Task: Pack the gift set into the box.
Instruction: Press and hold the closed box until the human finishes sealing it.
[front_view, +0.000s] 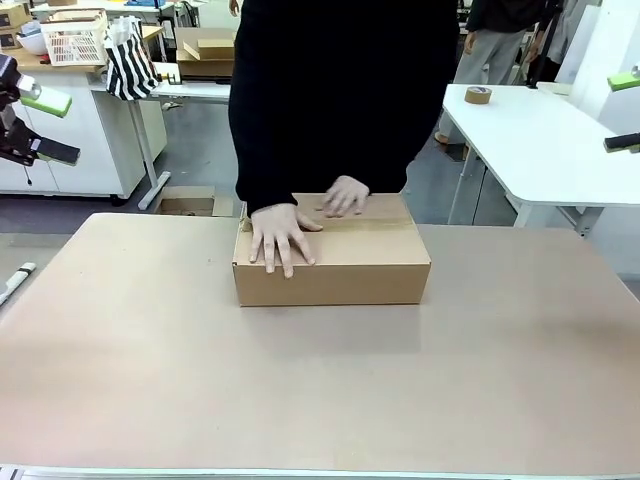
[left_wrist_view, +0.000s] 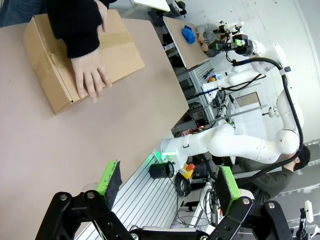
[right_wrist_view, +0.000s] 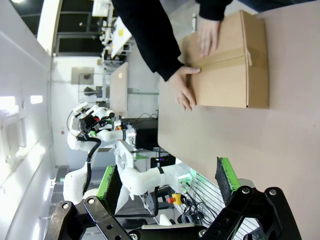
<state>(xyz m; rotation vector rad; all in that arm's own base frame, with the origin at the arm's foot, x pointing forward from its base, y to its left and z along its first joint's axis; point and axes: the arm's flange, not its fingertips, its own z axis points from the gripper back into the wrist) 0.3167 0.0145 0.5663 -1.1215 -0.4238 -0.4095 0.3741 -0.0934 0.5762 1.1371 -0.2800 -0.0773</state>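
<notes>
Brown corrugated card with the flaps down: the box (front_view: 345, 262) sits on the worktop (front_view: 320, 380) toward the person's side, its long face turned to the robot. A strip of tape (front_view: 385, 222) lies along the top seam. The person leans over the box with the near palm (front_view: 283, 240) spread flat on its top at the robot's-left end, fingers reaching the front edge. The far palm (front_view: 345, 196) rests on the tape farther back. The left hand (left_wrist_view: 167, 182) hangs well to the left of the box and above worktop level, its green pads spread wide with nothing between them. The right hand (right_wrist_view: 167, 179) hangs well to the right of the box, equally wide and empty. The packing looks all but done, and the step in hand seems to be sealing the seam. To do it well, the near palm should pin the flaps level so the box cannot slide. The far palm should rub the tape outward along the seam, pressing out any lift, then fold it down over the end. The sleeve covers the left end of the box, so I cannot tell whether the tape reaches that edge. Both robot hands are best kept off to the sides of the box while the person works.
</notes>
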